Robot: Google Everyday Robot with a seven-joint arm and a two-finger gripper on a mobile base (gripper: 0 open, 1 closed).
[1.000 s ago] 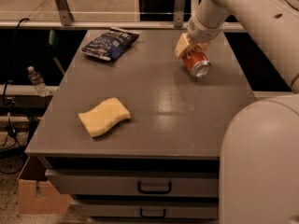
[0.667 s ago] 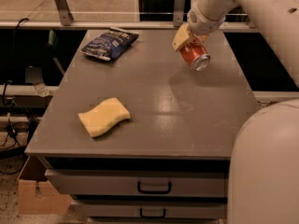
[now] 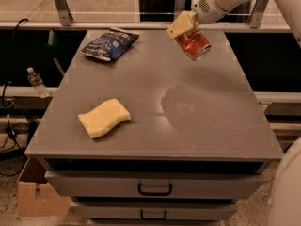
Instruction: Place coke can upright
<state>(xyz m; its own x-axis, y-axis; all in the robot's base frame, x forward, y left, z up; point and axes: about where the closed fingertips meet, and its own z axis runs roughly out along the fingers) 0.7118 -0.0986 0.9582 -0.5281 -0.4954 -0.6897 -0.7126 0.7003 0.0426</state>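
Observation:
The coke can (image 3: 194, 44), red-orange with a silver end, hangs tilted in the air above the far right part of the grey table (image 3: 155, 126), its silver end pointing down and to the right. My gripper (image 3: 186, 28) comes in from the upper right on the white arm and is shut on the can's upper end. One cream-coloured finger (image 3: 179, 24) shows on the can's left side. The can's shadow falls on the table top below it.
A dark blue chip bag (image 3: 109, 44) lies at the far left of the table. A yellow sponge (image 3: 104, 117) lies near the front left. Drawers with handles (image 3: 154, 189) sit under the table top. A plastic bottle (image 3: 36, 82) is on a ledge and a cardboard box (image 3: 37, 199) are on the floor at left.
The gripper has lifted the can up off the table and tilted it; it now hangs higher and slightly further back than a second ago.

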